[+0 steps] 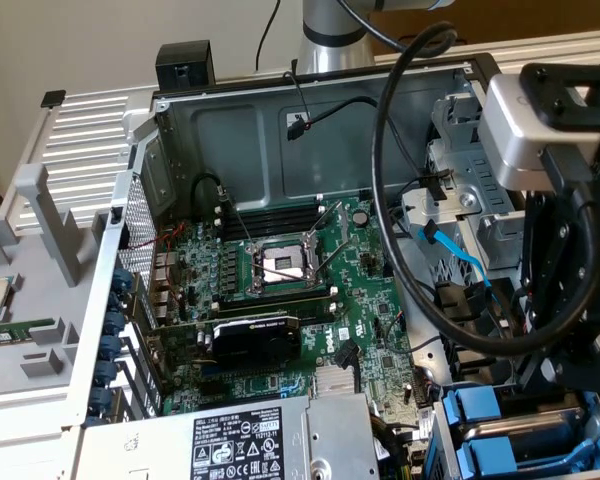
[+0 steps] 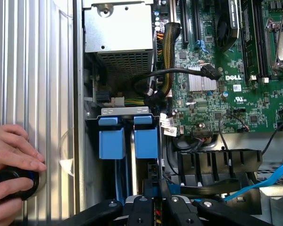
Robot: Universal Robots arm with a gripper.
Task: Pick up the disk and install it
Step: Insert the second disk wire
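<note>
The gripper, nearly clenched, hovers empty over the drive bay, at five o'clock in the computer case. Two blue trays sit in the bay. A person's hand rests on a black knob beside the case.

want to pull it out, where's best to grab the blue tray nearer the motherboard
Probably the blue tray's exposed end, coming straight in from the case's open side: the metal bay and the neighbouring tray close off its flanks.
</note>
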